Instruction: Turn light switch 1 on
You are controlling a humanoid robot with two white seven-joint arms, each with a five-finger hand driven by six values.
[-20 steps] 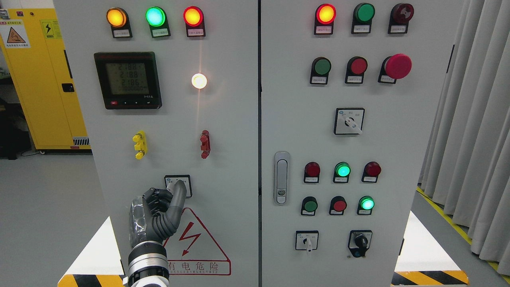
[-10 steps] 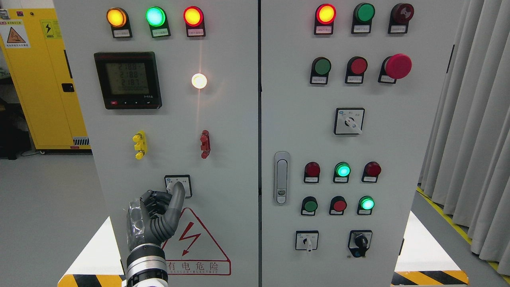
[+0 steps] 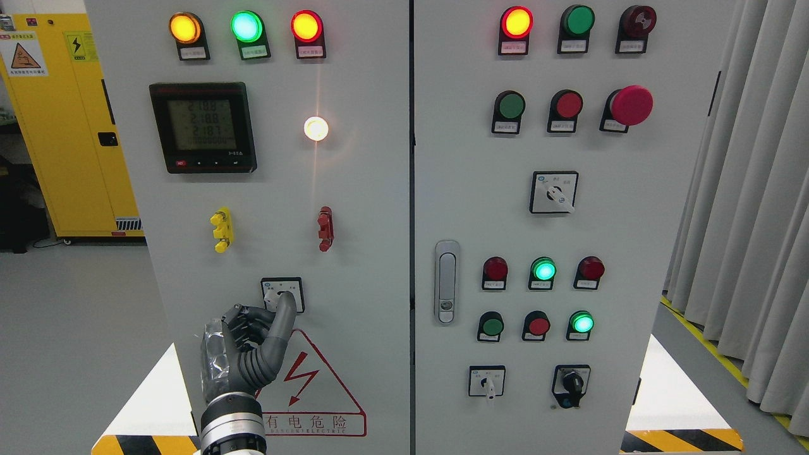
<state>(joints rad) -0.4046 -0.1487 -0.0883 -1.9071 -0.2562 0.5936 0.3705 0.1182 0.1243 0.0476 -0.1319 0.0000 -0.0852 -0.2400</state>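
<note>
**Left robot hand at the lower selector switch**

The landmark is the red-bordered warning triangle (image 3: 310, 379) low on the left door of the grey control cabinet (image 3: 379, 253). Directly above its apex sits the light switch (image 3: 282, 294), a small square-plated rotary selector. The left robot hand (image 3: 249, 344) rises from the bottom edge just left of the triangle, overlapping its left side. One finger (image 3: 282, 316) is stretched upward with its tip against the lower part of the switch plate, at the knob; the other fingers are curled into the palm and grasp nothing. Whether the fingertip presses the knob or only meets it cannot be told.

Further above the triangle a white lamp (image 3: 316, 128) glows, and up and left of it a dark digital meter (image 3: 203, 127) shows lit figures. A yellow terminal (image 3: 222, 230) and a red terminal (image 3: 325, 228) stand between meter and switch. Right of the triangle, on the other door, is a metal door handle (image 3: 447, 282).
</note>
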